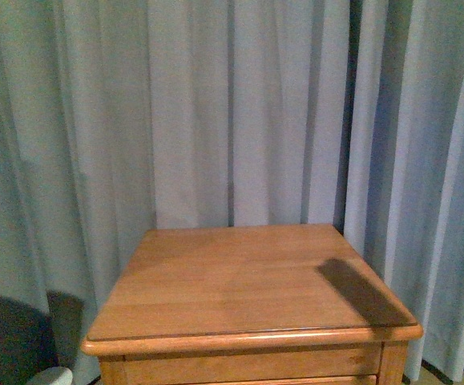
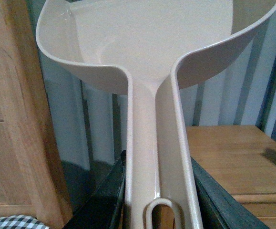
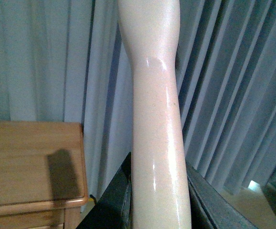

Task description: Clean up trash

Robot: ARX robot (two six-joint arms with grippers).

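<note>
The trash does not show in any view. My left gripper (image 2: pixel 158 200) is shut on the long handle of the pinkish-beige dustpan (image 2: pixel 152 43), whose pan is held up in the air and looks empty inside. My right gripper (image 3: pixel 159 200) is shut on the glossy cream brush handle (image 3: pixel 154 114), which rises straight out of the jaws; the bristles are out of view. In the front view neither arm shows, only a bare wooden table top (image 1: pixel 248 281) with a dark shadow at its right side.
Pale blue-grey curtains (image 1: pixel 215 104) hang close behind and beside the wooden table (image 3: pixel 28 162). A wooden bed headboard (image 2: pixel 14 119) stands near the left arm, with a checked cloth (image 2: pixel 14 223) below it. Floor shows beside the table (image 3: pixel 252 200).
</note>
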